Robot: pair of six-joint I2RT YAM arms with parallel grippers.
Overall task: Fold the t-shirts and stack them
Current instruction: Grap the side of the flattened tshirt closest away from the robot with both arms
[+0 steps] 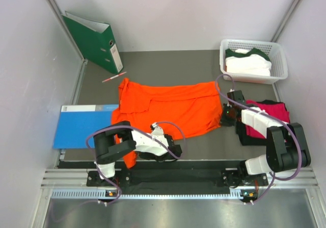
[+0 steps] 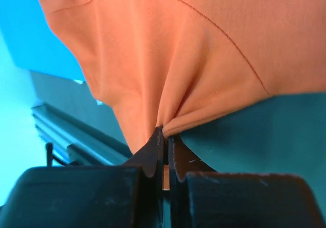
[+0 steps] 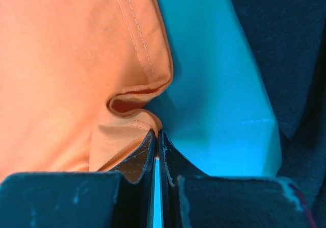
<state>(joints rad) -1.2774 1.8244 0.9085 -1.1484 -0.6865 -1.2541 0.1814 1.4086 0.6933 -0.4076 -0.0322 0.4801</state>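
Across the middle of the table (image 1: 204, 65), the orange shirt (image 1: 173, 105) lay spread out between the two arms, one end reaching toward the folder (image 1: 84, 126). The left gripper (image 2: 164, 136) was closed on a bunched fold at the shirt's near edge, its jaws almost touching with cloth nipped at the tips. The right gripper (image 3: 157, 136) was clamped the same way on the stitched hem at the shirt's right side, near the black shirt (image 1: 244, 137). A pink shirt (image 1: 272, 110) rested on that black one, and a white shirt (image 1: 248, 66) sat in the basket (image 1: 281, 59) at the far right.

The orange cloth looked thin, light and limp, puckering into creases wherever it was pinched. It would likely sag between the two holds and trail if lifted. Such a smooth knit could slide out of a narrow pinch, so the doubled, stitched hems and corners appeared the safest places to grip. Holds set well apart along one edge would probably keep it taut enough to fold cleanly. Nothing about it seemed fragile.
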